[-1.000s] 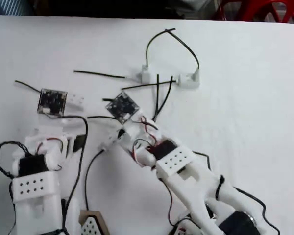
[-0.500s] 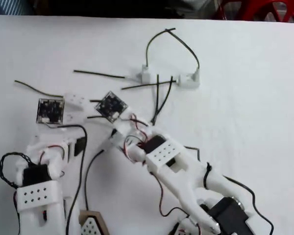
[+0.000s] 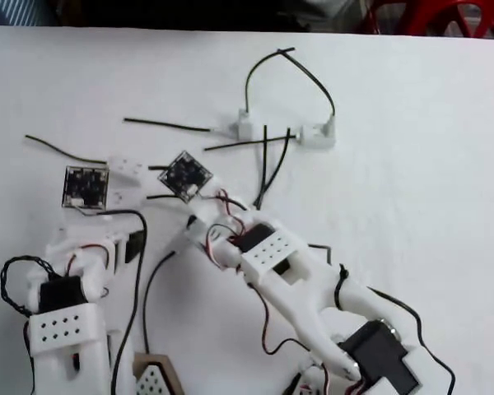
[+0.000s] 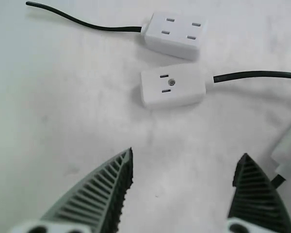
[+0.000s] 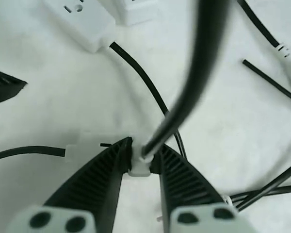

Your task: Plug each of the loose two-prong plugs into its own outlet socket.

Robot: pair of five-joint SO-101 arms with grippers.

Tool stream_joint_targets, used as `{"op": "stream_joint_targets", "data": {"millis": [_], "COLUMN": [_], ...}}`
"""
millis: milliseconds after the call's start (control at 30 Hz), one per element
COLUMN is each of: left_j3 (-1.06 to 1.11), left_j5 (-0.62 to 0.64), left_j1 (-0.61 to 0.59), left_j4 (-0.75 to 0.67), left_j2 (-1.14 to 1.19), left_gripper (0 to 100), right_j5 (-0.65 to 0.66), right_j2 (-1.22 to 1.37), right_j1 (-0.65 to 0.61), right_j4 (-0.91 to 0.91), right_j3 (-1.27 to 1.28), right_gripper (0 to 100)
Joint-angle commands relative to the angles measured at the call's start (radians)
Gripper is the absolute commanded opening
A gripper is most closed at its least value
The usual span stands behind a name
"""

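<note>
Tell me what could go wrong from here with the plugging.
The plug is pinched at the tips of the right claw, so it may twist. Its cord crosses the right wrist view and may snag. The nearer outlet socket lies loose before the open left claw and may slide.

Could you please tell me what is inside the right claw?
The right claw grips a white plug, its black cord rising toward the camera. The fingers cover its prongs, so those cannot be seen.
</note>
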Motion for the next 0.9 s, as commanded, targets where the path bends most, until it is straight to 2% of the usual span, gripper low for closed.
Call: {"op": "stream_joint_targets", "data": {"millis": [0, 300, 433, 633, 867], "left_j3": [-0.003, -0.003, -0.003, -0.002, -0.002], "left_j5": [0.006, 0.003, 0.003, 0.002, 0.003], "left_j1": [-0.012, -0.012, -0.012, -0.012, -0.012], "left_j4": [-0.020, -0.018, -0.017, -0.017, -0.017], "left_j2": [-0.019, -0.019, -0.018, -0.016, -0.016], "left_gripper": [32, 32, 32, 32, 32], "right_j5": [0.008, 0.009, 0.009, 0.009, 0.008], "right_j2": [0.021, 0.145, 0.179, 0.186, 0.145], "right_j1": [-0.005, -0.005, -0.004, -0.005, 0.015], "right_j4": [-0.001, 0.004, 0.062, 0.151, 0.163], "right_j3": [-0.021, -0.026, -0.072, -0.091, -0.097], "right_gripper": [1.8, 1.7, 1.7, 1.7, 1.7]}}
